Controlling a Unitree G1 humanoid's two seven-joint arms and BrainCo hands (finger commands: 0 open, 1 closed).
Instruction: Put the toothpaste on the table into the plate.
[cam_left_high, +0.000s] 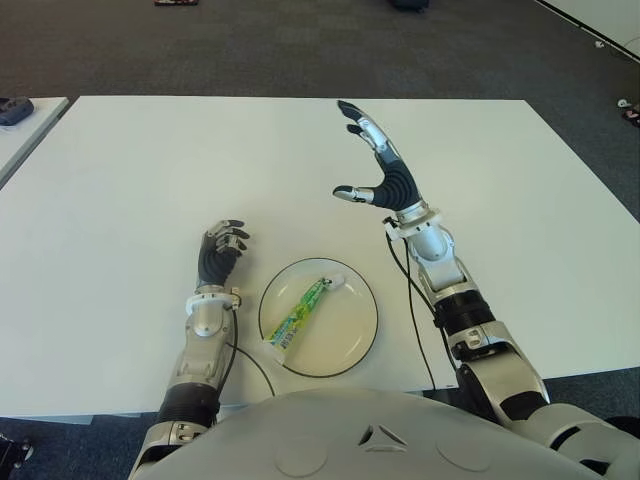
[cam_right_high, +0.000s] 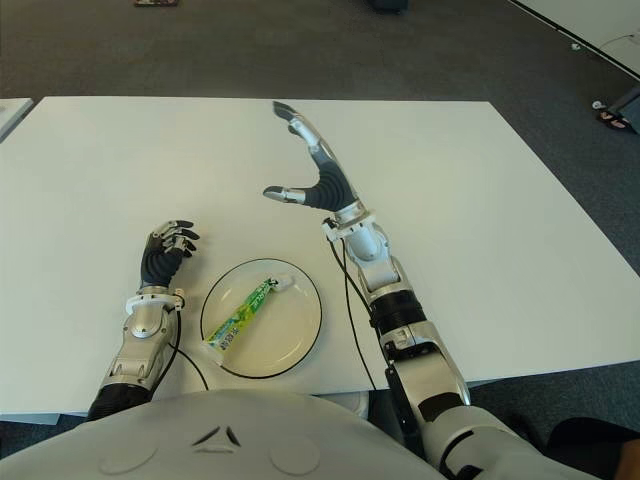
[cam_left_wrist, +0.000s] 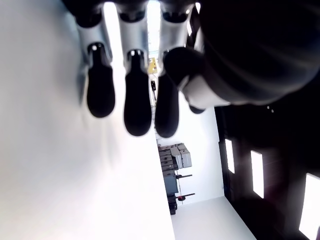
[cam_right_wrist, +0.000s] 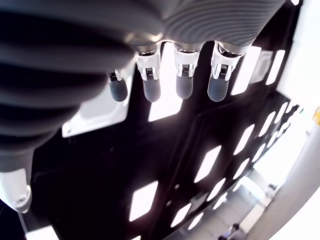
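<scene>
A green and yellow toothpaste tube (cam_left_high: 302, 312) with a white cap lies inside the white, dark-rimmed plate (cam_left_high: 357, 335) near the table's front edge. My right hand (cam_left_high: 376, 165) is raised above the table, behind and to the right of the plate, fingers spread and holding nothing. The right wrist view shows its straight fingers (cam_right_wrist: 183, 80) against the ceiling. My left hand (cam_left_high: 221, 250) shows just left of the plate with its fingers (cam_left_wrist: 135, 100) curled and nothing in them.
The white table (cam_left_high: 150, 170) stretches wide behind the plate. Black cables (cam_left_high: 412, 300) run along the right forearm to the table's front edge. A second table's corner (cam_left_high: 25, 115) with a dark object shows at far left. Grey carpet lies beyond.
</scene>
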